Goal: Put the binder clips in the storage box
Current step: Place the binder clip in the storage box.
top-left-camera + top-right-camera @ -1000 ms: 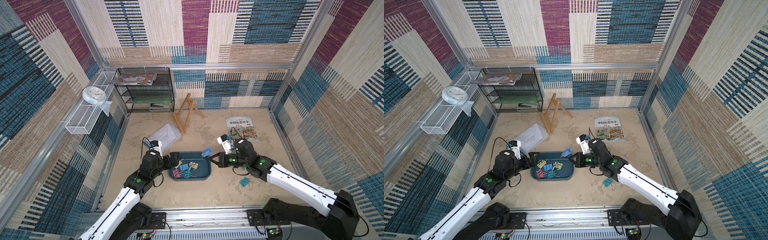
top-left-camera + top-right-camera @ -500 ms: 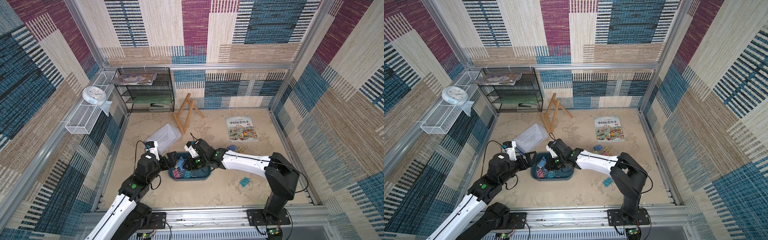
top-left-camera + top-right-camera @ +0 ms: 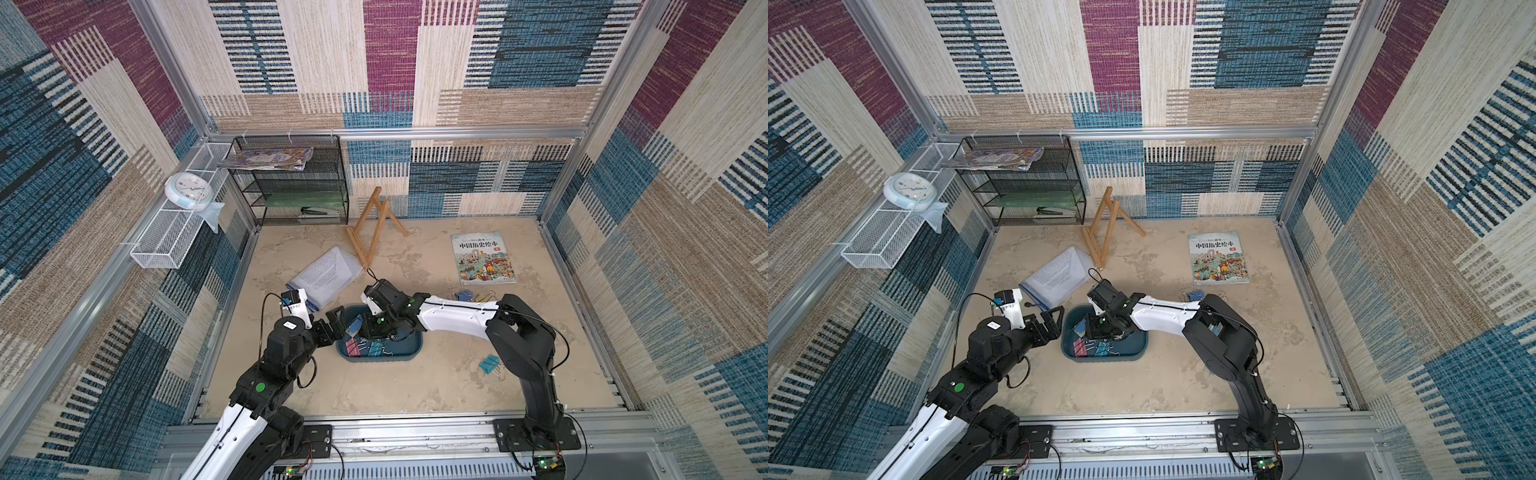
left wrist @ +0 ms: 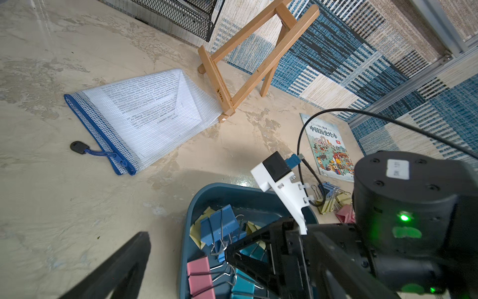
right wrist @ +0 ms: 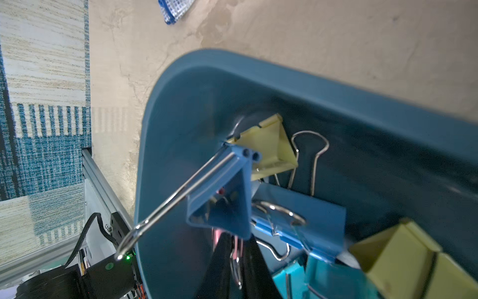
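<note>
The right gripper reaches down into the storage box with a blue binder clip at its fingertips. The clip's body sits just ahead of the jaws and one wire handle runs back between them. The jaws stand close together, but the wrist view does not show whether they are pinching that wire or have let it go. Directly beneath and just beyond the fingertips, pink, teal, yellow and blue binder clips lie heaped on the box floor, handles crossing. The left gripper, jaws spread wide and holding nothing, hovers just outside the box wall with its fingertips pointing toward the box. Work remains: a teal clip lies on the table well behind the right gripper, beside that arm's elbow. A small cluster of clips sits on the other side of the forearm, near a picture book. The clips look light and rigid, painted steel with smooth, likely slippery faces. Their loose wire handles swing and could hook on neighbours in the heap. The surest hold is probably across the two flat faces of the body, or on both handles folded together. A pinch on a single wire, as here, probably leaves the clip free to pivot.
</note>
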`<state>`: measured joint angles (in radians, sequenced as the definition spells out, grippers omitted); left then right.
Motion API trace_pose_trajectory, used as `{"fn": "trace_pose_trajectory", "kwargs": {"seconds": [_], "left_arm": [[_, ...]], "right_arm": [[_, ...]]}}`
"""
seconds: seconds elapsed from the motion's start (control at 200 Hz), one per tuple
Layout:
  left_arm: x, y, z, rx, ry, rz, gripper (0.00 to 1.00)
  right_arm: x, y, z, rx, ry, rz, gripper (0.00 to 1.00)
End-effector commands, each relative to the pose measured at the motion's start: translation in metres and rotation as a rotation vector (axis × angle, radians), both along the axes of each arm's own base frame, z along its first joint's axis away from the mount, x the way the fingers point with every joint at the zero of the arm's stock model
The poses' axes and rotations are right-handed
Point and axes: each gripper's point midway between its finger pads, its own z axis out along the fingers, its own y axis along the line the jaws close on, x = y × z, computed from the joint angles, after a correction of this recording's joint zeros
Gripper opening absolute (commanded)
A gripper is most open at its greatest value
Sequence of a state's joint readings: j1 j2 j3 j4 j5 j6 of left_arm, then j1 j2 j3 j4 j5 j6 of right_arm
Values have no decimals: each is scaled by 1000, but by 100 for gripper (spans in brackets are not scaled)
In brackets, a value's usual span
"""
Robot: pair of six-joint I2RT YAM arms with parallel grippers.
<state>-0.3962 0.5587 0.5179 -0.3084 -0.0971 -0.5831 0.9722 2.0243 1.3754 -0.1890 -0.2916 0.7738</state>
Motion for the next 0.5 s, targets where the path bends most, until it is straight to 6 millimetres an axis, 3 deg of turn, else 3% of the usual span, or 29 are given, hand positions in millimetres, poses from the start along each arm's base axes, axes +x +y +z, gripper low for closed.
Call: {"fn": "trace_pose_trajectory", "kwargs": {"seconds": [0.0, 0.315, 0.496], "left_arm": [[2, -1, 3, 6, -12, -6, 99], [3, -2, 2, -1, -9, -9, 100], [4, -4, 3, -8, -11, -15, 100]], "right_arm": [[2, 1, 4, 3, -7, -17, 21], [4, -22, 42, 17, -116, -48, 44], [7, -47, 85, 26, -242, -91, 45]]}}
